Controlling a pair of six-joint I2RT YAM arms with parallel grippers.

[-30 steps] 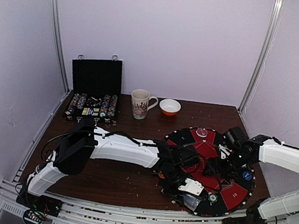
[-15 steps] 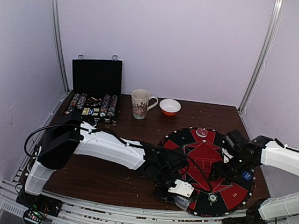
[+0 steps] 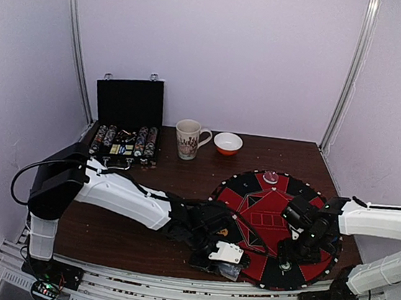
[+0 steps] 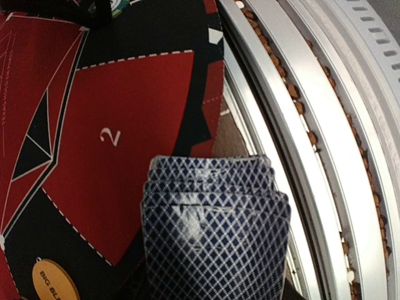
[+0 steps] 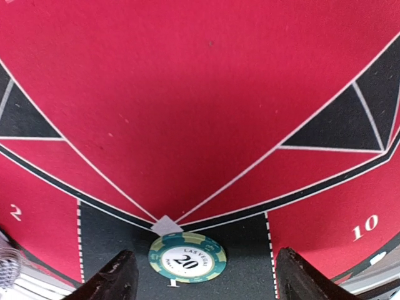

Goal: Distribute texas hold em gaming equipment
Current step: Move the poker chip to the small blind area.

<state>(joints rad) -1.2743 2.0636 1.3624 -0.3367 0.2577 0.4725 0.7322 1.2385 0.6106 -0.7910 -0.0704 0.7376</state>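
Left tool [image 3: 228,266]: closed on a fanned stack of small playing cards with blue diamond-patterned backs [image 4: 215,237], at the bottom centre of the top view. Its fingers are out of sight in its own wrist view.
Cards: held over the lower left rim of the large round red-and-black mat [image 3: 266,208], beside the red segment marked 2 and the metal rail.
Right tool [image 5: 205,265]: open, with one finger on each side of a round green-and-white striped poker chip [image 5: 187,257] marked 20, touching neither.
Chip: flat on the mat's black band, lower centre of the right wrist view.
Orange round button disc [image 4: 55,281]: flat on the mat, lower left corner of the left wrist view.
Black hinged case [image 3: 128,102]: open, upper left of the dark wooden tabletop [image 3: 132,240], with rows of chips inside.
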